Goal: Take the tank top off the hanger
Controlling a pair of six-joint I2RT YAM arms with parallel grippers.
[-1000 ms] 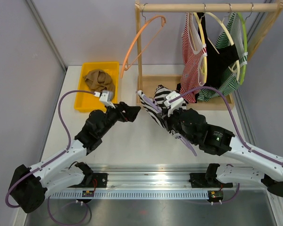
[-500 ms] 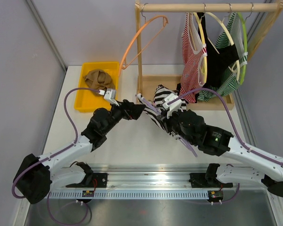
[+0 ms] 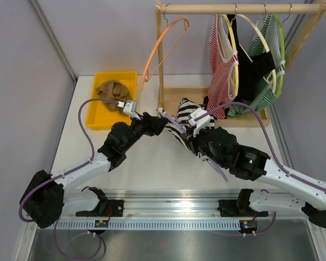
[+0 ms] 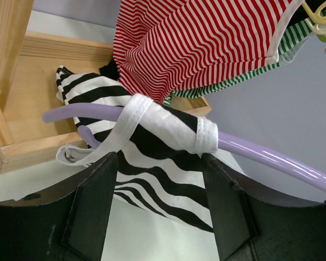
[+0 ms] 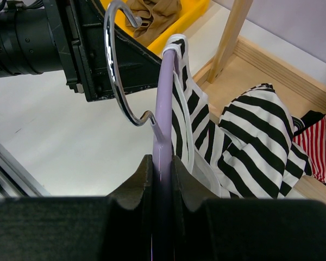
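Tank top, hanger end before left hand

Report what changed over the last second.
The left arm reached forward and right, bringing the left pincer up to the striped tank top on the lavender hanger; its jaws now stand either side of the strap end, not closed. Nothing was gripped or let go. The right pincer stayed shut on the hanger; the yellow bin and the hung clothes did not move.

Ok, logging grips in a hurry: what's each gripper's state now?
Left gripper: open, jaws either side of the tank top.
Right gripper: shut on the hanger.
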